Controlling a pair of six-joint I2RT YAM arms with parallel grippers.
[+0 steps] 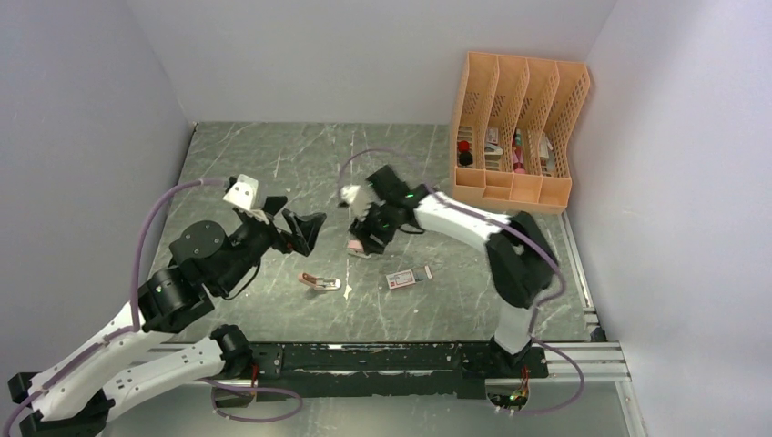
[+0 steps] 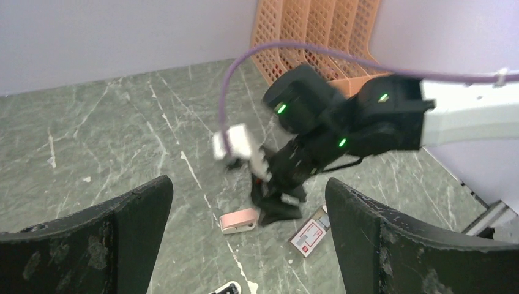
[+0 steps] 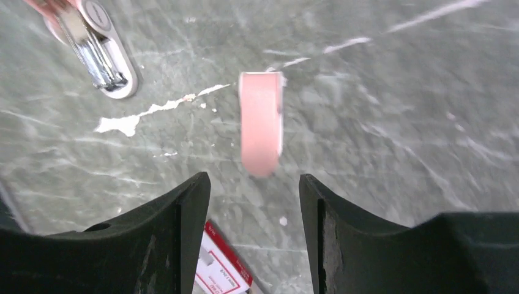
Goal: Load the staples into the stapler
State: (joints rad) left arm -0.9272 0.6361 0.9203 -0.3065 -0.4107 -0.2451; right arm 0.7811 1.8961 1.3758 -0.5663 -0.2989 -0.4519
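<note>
A dark green marble-patterned table point(image 1: 273, 164), veined and flecked with white, stands between plain pale walls, with an orange lattice file rack point(image 1: 519, 137) in the far right corner and a metal rail point(image 1: 410, 350) along the near edge. The staples point(image 1: 407, 277) are a tiny red-and-white box lying flat near the middle, a greyish tray poking from one end, near the pink stapler point(image 3: 261, 122) and right of the open stapler point(image 1: 320, 281). The right gripper point(image 3: 253, 187) hangs over the pink stapler with jaws apart, clamping nothing, and the left gripper point(image 1: 299, 228) hovers spread wide and empty.
</note>
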